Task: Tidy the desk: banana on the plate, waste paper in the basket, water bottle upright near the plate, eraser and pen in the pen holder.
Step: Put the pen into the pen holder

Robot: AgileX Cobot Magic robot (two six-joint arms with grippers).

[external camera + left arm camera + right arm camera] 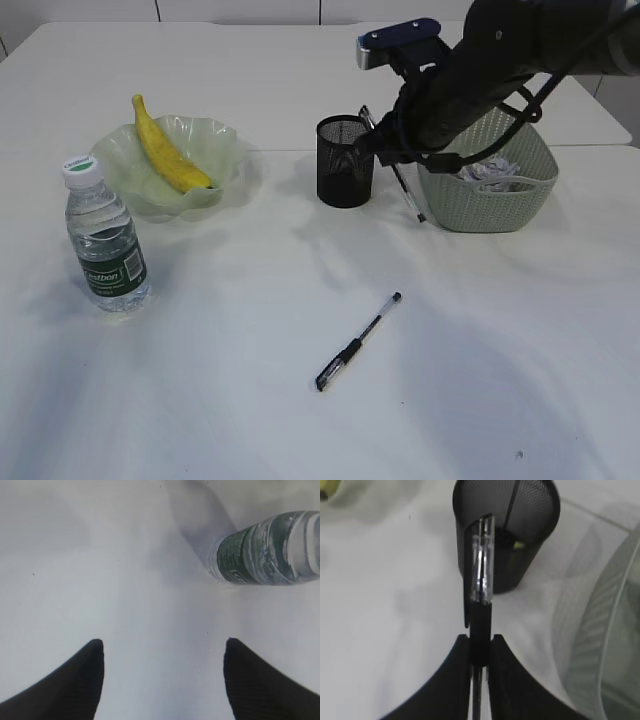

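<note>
A white, smooth-topped table point(250, 420) carries five things. At the left a clear plastic water bottle point(104, 241) with a white cap and green label stands upright. Just behind it rests a pale green, wavy-edged glass plate point(225, 150). Near the middle stands a black wire-mesh cylindrical pen holder point(345, 165), and to its right, near but apart, sits a grey-green woven plastic basket point(530, 175). A black ballpoint pen point(358, 342) with a clear barrel lies slantwise on the open surface in front, well apart from the rest. A seam crosses the tabletop behind the plate.
</note>
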